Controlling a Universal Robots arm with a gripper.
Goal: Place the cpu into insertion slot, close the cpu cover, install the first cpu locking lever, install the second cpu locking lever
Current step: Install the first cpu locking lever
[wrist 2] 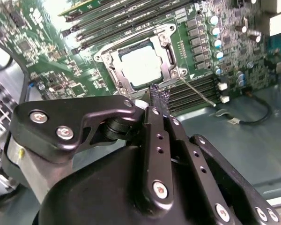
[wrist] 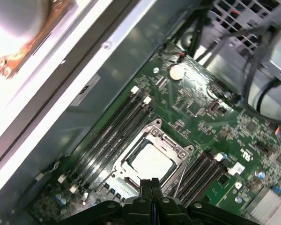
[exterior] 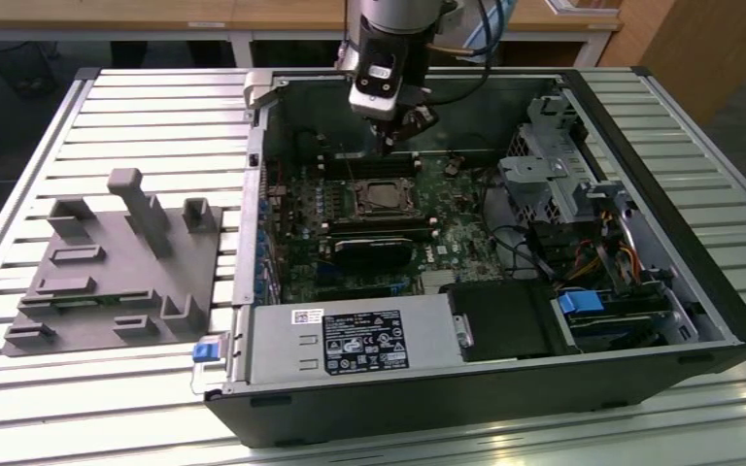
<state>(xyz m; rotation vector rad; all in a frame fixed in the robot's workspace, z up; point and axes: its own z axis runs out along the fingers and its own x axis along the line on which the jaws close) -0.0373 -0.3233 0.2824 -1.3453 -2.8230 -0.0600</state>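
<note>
The cpu (wrist 2: 141,65), with its pale silvery top, lies flat in the insertion slot (exterior: 356,200) on the green board. The cpu cover (wrist 2: 165,60), a metal frame, lies down around it, and the chip shows through its window. In the first wrist view the cpu (wrist: 152,161) and cpu cover (wrist: 175,146) look the same. A thin locking lever (wrist 2: 196,91) sticks out from one side of the socket. My gripper (wrist 2: 158,99) hovers above the board just beside the socket, shut with nothing in it. In the exterior view the gripper (exterior: 395,138) hangs behind the socket.
Long black memory slots (wrist 2: 117,21) flank the socket. A black upright card (exterior: 376,250) sits in front of it, with drive cages and cables (exterior: 567,194) at the exterior view's right. The power supply (exterior: 347,340) fills the case front. A grey fixture (exterior: 114,262) lies on the table.
</note>
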